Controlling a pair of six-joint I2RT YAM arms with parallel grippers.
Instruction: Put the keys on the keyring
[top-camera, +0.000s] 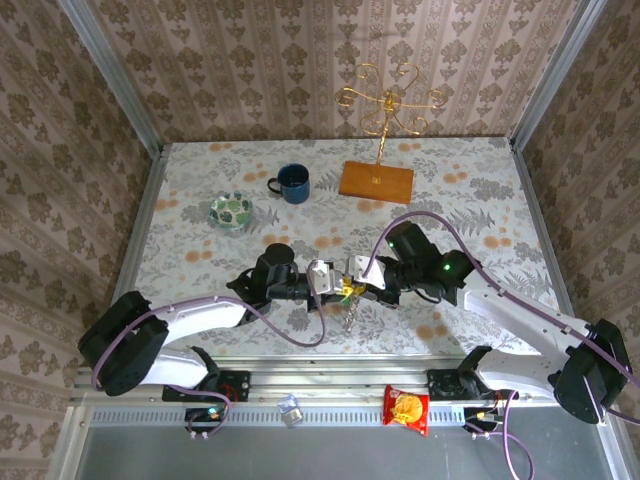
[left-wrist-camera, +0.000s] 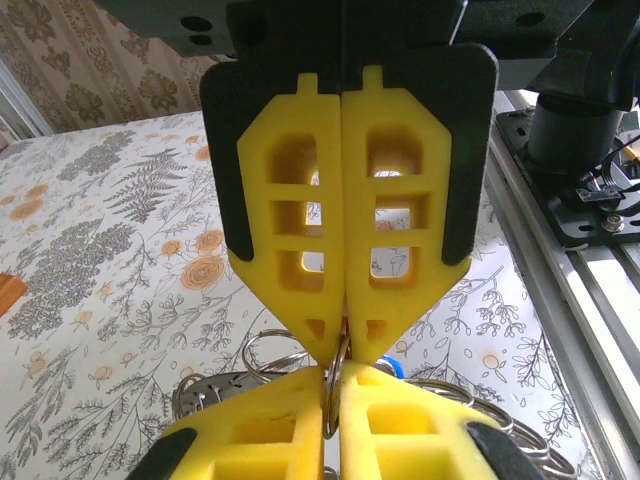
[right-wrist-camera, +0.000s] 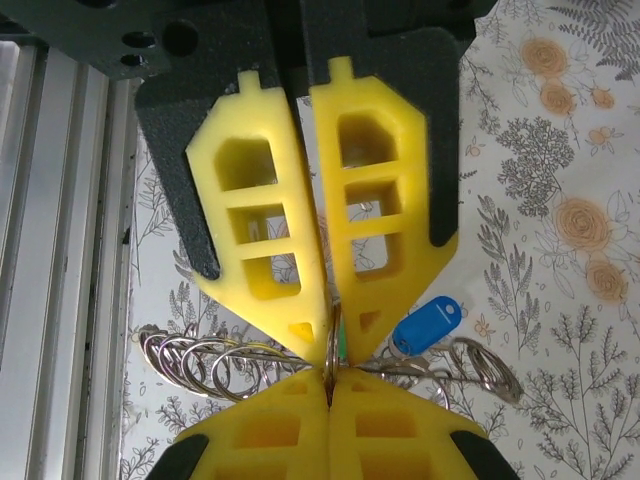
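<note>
Left gripper (left-wrist-camera: 335, 372) and right gripper (right-wrist-camera: 330, 375) meet tip to tip above table (top-camera: 470, 200). Both jaws closed narrow, each pinching 1 thin wire loop, probably part of keyring (right-wrist-camera: 205, 362). Remaining coils spread to either side beneath right fingertips. Keys (top-camera: 349, 305) dangle under joined tips, too tangled to count. 1 blue tag (right-wrist-camera: 425, 322) just beside right tips. Mug (top-camera: 293, 183) and dish (top-camera: 231, 211) well beyond both grippers.

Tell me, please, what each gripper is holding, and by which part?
The left gripper and the right gripper, meeting tip to tip, are each shut on the keyring, pinching the edge of one thin ring in the middle of the bunch.
</note>
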